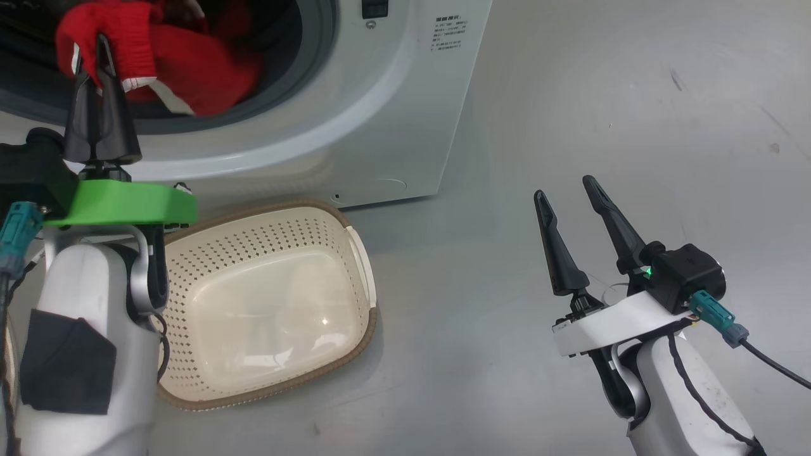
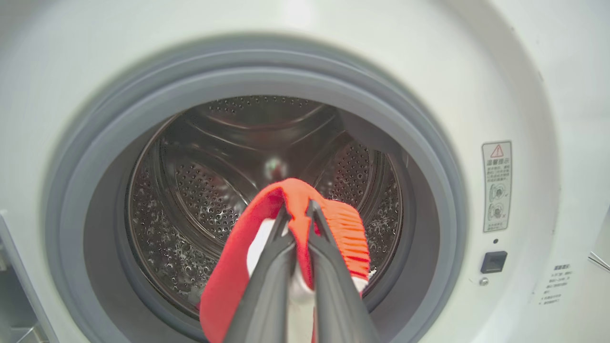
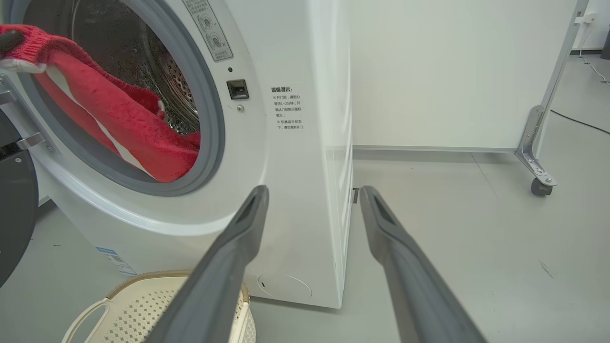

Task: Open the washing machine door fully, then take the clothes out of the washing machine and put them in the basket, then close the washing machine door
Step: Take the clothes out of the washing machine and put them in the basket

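Note:
The white washing machine (image 1: 393,107) stands with its round opening uncovered. Red clothes (image 1: 184,63) with white trim hang out of the drum over the grey gasket (image 3: 209,143). My left gripper (image 1: 101,47) is shut on a fold of the clothes (image 2: 295,200) in front of the steel drum (image 2: 205,190). The red cloth (image 3: 119,124) trails from that grip down into the drum. The cream basket (image 1: 298,221) sits on the floor below the opening, with nothing in it. A dark edge of the washing machine door (image 3: 14,209) is swung out at the left. My right gripper (image 1: 567,190) is open, apart over the floor.
Grey floor stretches to the right of the machine. A white panel on a wheeled metal foot (image 3: 538,166) stands behind, with a cable on the floor beyond it. The basket's white handle (image 3: 88,317) is well to the left of my right fingers (image 3: 228,257).

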